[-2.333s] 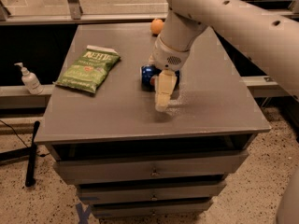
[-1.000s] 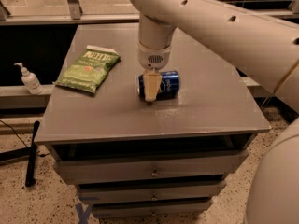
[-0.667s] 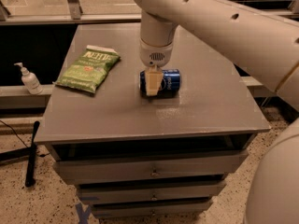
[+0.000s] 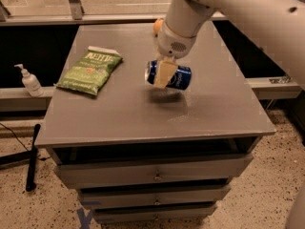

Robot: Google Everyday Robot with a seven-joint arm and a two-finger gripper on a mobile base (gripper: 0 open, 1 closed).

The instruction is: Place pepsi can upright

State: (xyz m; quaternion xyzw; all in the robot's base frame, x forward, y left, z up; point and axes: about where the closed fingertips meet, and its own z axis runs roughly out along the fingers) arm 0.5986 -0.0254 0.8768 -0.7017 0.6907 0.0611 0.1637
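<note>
The dark blue pepsi can (image 4: 177, 76) lies on its side in my gripper (image 4: 163, 75), lifted a little above the grey table (image 4: 119, 118); its shadow falls on the tabletop just below. The silver top points left. The gripper comes down from above at the table's middle and its cream-coloured fingers (image 4: 163, 75) are shut across the can's body.
A green chip bag (image 4: 90, 70) lies flat on the table's left side. A small orange ball (image 4: 157, 26) sits at the back, partly hidden behind my arm. A soap dispenser (image 4: 29, 81) stands on a ledge left of the table. Drawers are below the tabletop.
The can was lying on the table with the gripper around it; now it is raised off the surface, still horizontal, and shows a shadow beneath.
</note>
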